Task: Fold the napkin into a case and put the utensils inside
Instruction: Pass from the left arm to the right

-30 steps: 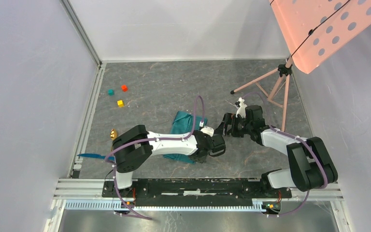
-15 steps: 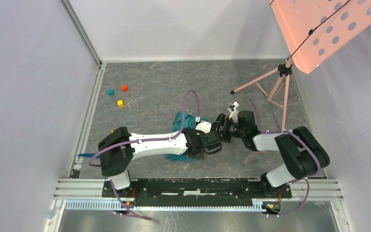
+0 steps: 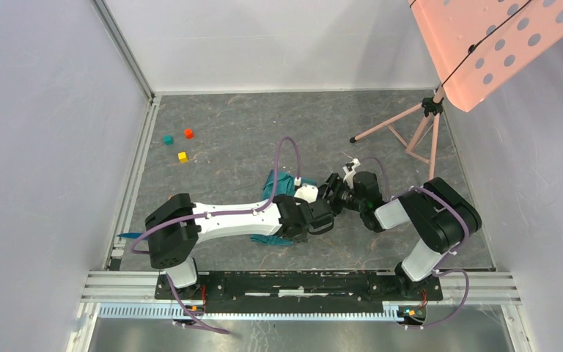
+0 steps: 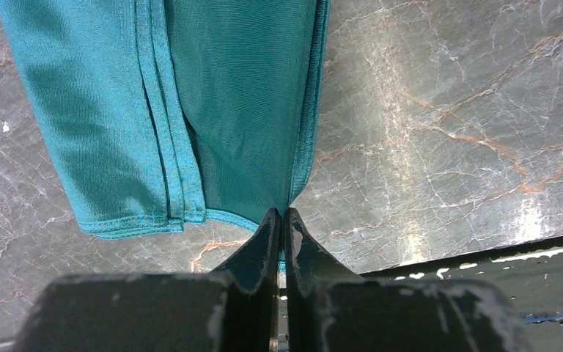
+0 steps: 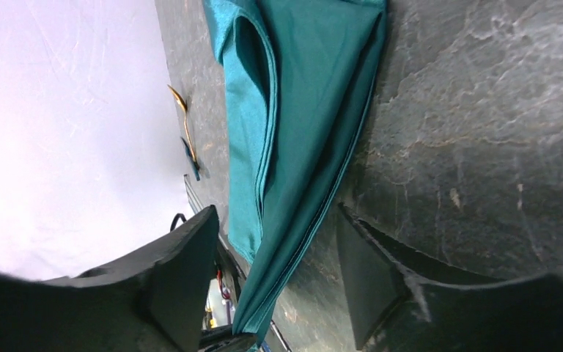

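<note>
Wrist and top views: left claw (image 4: 280,218) clamps a corner of the one folded napkin (image 4: 242,95) lying on the surface (image 4: 447,110); right claw (image 5: 277,220), jaws apart, straddles its edge; three cubes (image 3: 182,156) lie well apart

Left end effector (image 4: 281,214) now on napkin (image 4: 242,110)

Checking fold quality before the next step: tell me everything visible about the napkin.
The napkin is plain teal-green cloth with a slight sheen and stitched hems. It is folded lengthwise into several overlapping layers, a long strip lying on the grey marbled table. The left pincer is shut on the end of one fold. The right pincer is open, its jaws either side of one long edge; contact cannot be told. From above, the arms hide most of it.
</note>
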